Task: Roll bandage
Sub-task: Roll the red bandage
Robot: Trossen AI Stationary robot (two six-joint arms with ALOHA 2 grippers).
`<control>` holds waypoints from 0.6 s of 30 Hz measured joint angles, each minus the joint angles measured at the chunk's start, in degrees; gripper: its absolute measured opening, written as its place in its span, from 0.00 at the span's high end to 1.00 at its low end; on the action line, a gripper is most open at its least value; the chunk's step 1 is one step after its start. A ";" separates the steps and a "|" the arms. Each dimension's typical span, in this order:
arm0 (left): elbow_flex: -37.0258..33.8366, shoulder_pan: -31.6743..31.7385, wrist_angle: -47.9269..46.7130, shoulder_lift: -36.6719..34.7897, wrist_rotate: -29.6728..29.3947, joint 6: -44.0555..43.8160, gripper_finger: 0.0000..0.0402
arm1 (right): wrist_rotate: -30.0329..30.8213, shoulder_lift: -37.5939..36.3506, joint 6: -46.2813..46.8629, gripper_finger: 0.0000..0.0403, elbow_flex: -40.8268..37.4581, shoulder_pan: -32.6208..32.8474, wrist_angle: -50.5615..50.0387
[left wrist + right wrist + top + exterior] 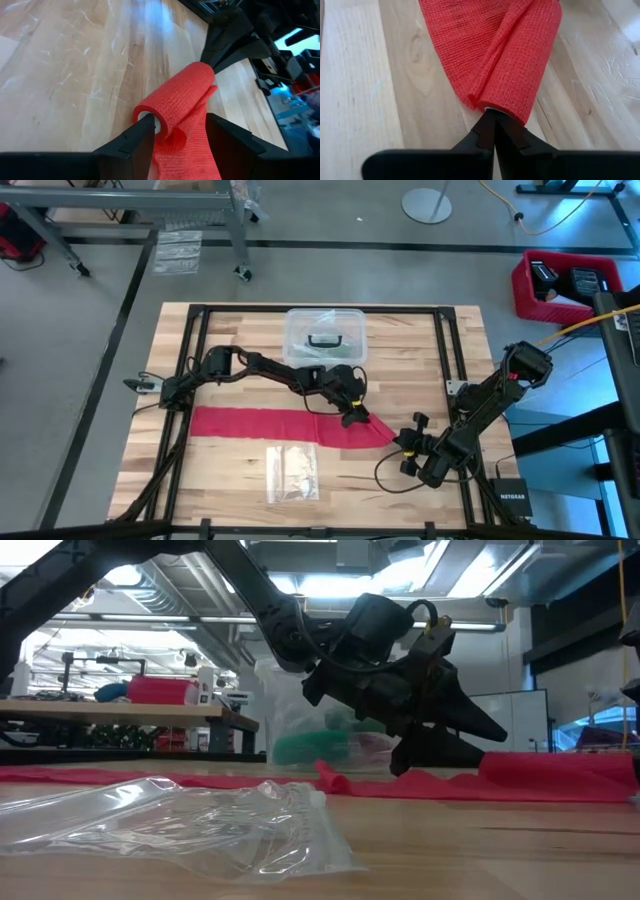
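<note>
- Right gripper (494,131), lower centre of its wrist view: fingers pinched together on the near end of the roll's core.
- Left gripper (175,135): fingers apart, straddling the opposite end.
- Red soft fabric bandage (275,426): short rolled section at right-centre of the high view.
- Judged progress: early; most of the strip lies flat leftward, unrolled.

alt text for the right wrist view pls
A red bandage, partly rolled into a cylinder, lies on a wooden table, its loose fabric spreading away from the roll. The right gripper has its dark fingers closed together at the roll's near end.
</note>
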 joint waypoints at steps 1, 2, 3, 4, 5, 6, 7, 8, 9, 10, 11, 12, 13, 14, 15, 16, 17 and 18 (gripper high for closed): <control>-0.01 0.01 0.00 -0.01 0.68 -0.02 0.58 | 0.00 0.00 0.00 0.98 0.00 0.00 0.00; -0.02 0.05 -0.05 -0.23 1.40 -0.06 0.58 | -0.01 0.00 -0.01 0.98 0.00 0.00 0.00; -0.04 0.07 0.01 -0.26 1.69 -0.15 0.58 | -0.02 0.00 -0.01 0.98 0.00 0.00 0.00; -0.07 0.05 0.20 -0.26 1.71 -0.17 0.58 | -0.02 0.00 -0.02 0.98 0.00 0.00 0.00; -0.07 0.04 0.45 -0.26 1.83 -0.32 0.58 | -0.03 0.00 -0.02 0.98 0.02 0.00 0.00; -0.09 0.04 0.64 -0.26 2.10 -0.72 0.58 | -0.06 0.00 -0.02 0.98 0.02 0.00 0.00; -0.09 0.02 0.69 -0.26 2.26 -1.21 0.58 | -0.07 0.00 -0.02 0.98 0.02 0.00 0.00; -0.09 -0.03 0.37 -0.26 2.34 -1.34 0.58 | -0.07 0.00 -0.02 0.98 0.02 0.00 0.00; -0.09 -0.11 -0.11 -0.24 2.23 -1.17 0.58 | -0.06 0.00 -0.02 0.98 0.02 0.00 0.00; -0.09 -0.17 -0.56 -0.24 1.89 -0.69 0.58 | -0.01 0.00 -0.04 0.98 0.02 0.00 0.00; -0.09 -0.35 -0.72 -0.24 1.20 -0.63 0.58 | 0.02 0.00 -0.02 0.98 0.02 0.00 0.00; -0.09 -0.48 -0.67 -0.24 0.27 -0.58 0.58 | 0.04 0.00 -0.04 0.98 0.02 0.00 0.02; -0.09 -0.58 -0.48 -0.24 -0.73 -0.26 0.58 | 0.10 0.00 -0.04 0.98 0.02 0.00 0.02; -0.11 -0.72 -0.41 -0.23 -2.05 0.09 0.58 | 0.19 0.00 -0.04 0.98 0.02 0.00 0.00; -0.10 -0.86 -0.42 -0.22 -3.20 0.49 0.58 | 0.22 0.00 -0.04 0.98 0.02 0.00 0.02; -0.11 -0.87 -0.42 -0.21 -3.60 0.76 0.58 | 0.20 0.00 -0.04 0.98 0.02 0.00 0.01; -0.11 -0.82 -0.43 -0.20 -3.69 0.61 0.58 | 0.20 0.00 -0.04 0.98 0.02 0.00 0.02; -0.11 -0.74 -0.40 -0.20 -3.67 0.14 0.58 | 0.20 0.00 -0.04 0.98 0.02 0.00 0.04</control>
